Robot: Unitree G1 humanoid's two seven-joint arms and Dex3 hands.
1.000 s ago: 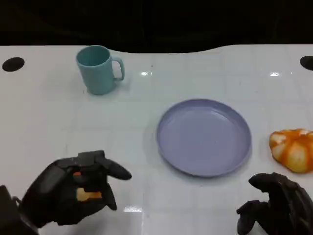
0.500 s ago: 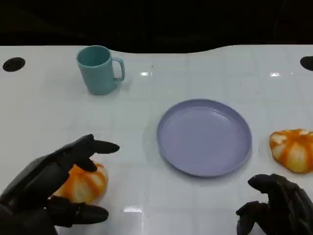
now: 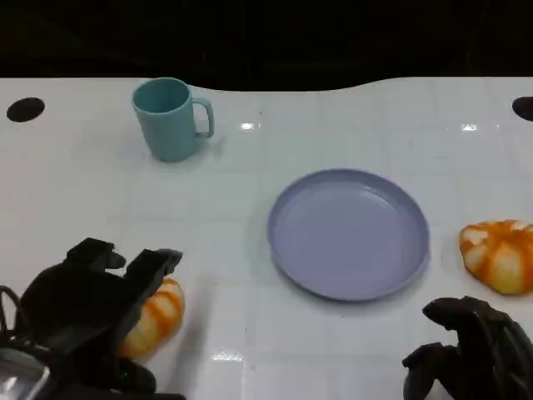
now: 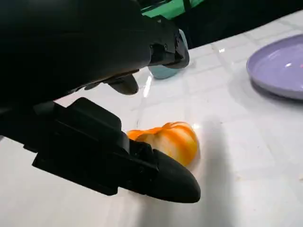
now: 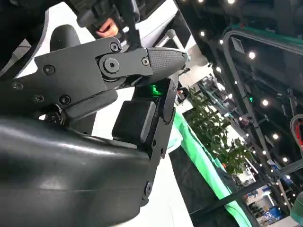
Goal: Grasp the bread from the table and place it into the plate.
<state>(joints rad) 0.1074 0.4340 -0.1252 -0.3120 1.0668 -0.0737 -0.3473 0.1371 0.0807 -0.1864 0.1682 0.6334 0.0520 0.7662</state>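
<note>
Left hand [image 3: 83, 304] lowered over the striped orange-and-white bread roll [image 3: 160, 310] at the near-left corner of the glossy white bench [image 3: 375, 125], covering its left side and leaving the right flank showing. Roll resting on the bench surface, not lifted, well apart from the round lavender plastic plate [image 3: 346, 233] at centre. From the left wrist view, fingers [image 4: 161, 45] arched above the roll with a visible gap, a lower black finger [image 4: 156, 177] reaching across in front of it: a spread, bracketing pose, apparently set to close from two sides. Contact with the crust impossible to confirm; no firm grasp evident, so judged released and wide open around the roll rather than clenched on it.

Plate bare, sitting to the right of the hand, presumably set within a short carry. Second orange-and-white roll [image 3: 500, 254] just beside the plate's right edge, untouched. Right hand [image 3: 470, 350] low at the near-right edge, fingers curled inward on nothing, seemingly parked out of the way. Teal ceramic mug [image 3: 171, 117] upright at the far left, handle to the right, well apart from the work.

Next, by judgement: closing on the roll, then a lift rightward to the plate.
</note>
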